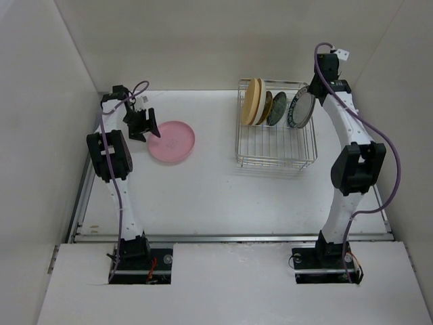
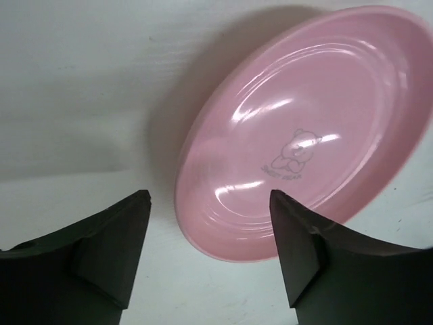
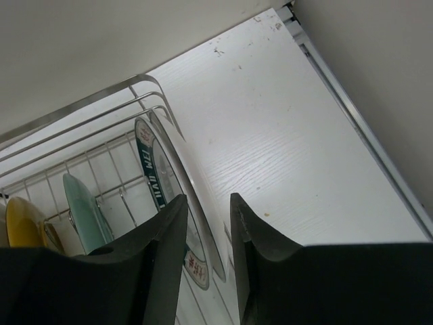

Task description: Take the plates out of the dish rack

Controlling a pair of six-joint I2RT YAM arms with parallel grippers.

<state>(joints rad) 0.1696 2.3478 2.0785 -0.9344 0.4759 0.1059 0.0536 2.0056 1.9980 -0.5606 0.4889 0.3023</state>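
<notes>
Left of dish rack [image 1: 276,145], pink plate [image 1: 172,141] flat, left tool [image 2: 210,200] spread nearby

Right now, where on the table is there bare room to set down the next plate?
Bare table lies between the pink plate and the dish rack, and across the near strip in front of both. Crowded: the rack's far end with standing plates, and the left gripper beside the pink plate.

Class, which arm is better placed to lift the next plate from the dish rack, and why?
Right. The right claw is at the rim of the teal-rimmed plate in the rack; the left claw hangs open by the pink plate, away from it.
</notes>
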